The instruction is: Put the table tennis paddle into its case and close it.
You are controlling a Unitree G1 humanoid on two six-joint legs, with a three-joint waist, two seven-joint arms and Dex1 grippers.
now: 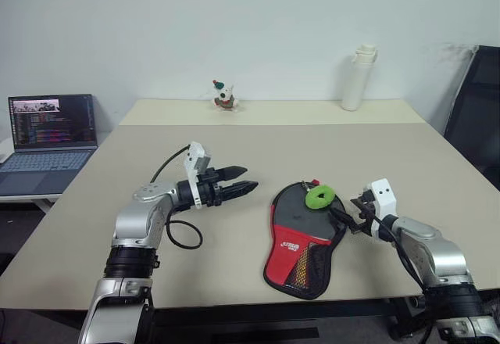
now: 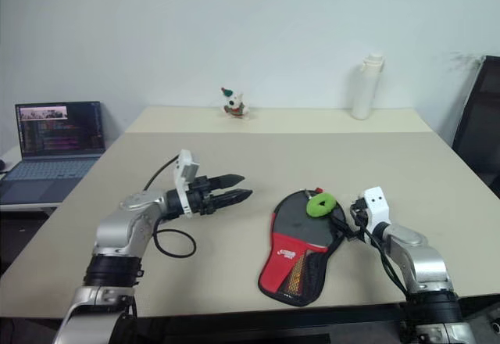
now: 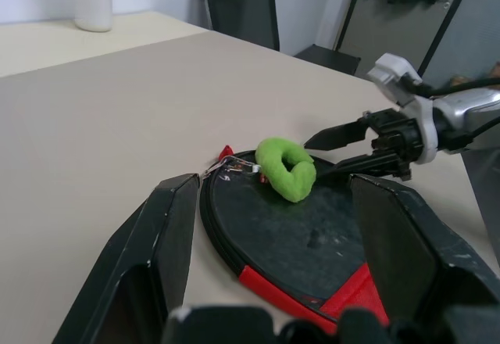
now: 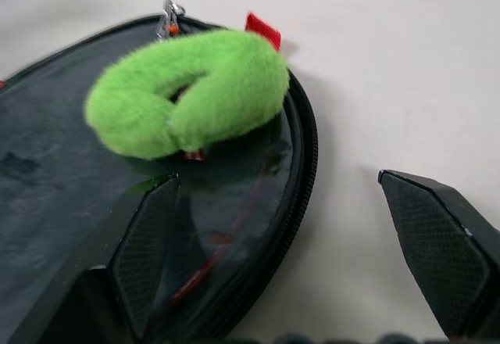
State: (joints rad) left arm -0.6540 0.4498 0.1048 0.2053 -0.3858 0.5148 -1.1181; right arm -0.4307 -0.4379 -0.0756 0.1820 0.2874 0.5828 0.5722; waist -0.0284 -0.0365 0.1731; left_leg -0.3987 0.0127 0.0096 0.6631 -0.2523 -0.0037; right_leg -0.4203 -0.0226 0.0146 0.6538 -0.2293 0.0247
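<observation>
Beige laminate table (image 1: 234,242) is spanning the room ahead of a white wall, carrying a white bottle (image 1: 358,78) and small figurine (image 1: 225,96) at its far edge; an open laptop (image 1: 48,137) is sitting on a side desk at left. Lying flat between the arms, the black fabric paddle-shaped case (image 1: 308,238) is pointing its red mesh end toward the robot, round end away. The right wrist view is revealing the closed zipper and fuzzy green loop (image 4: 187,94). Left gripper (image 1: 244,181) and right gripper (image 3: 332,152) are both spread, holding nothing.

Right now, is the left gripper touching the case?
Apart. The left eye view shows the left gripper hovering with bare table between its tips and the case.
</observation>
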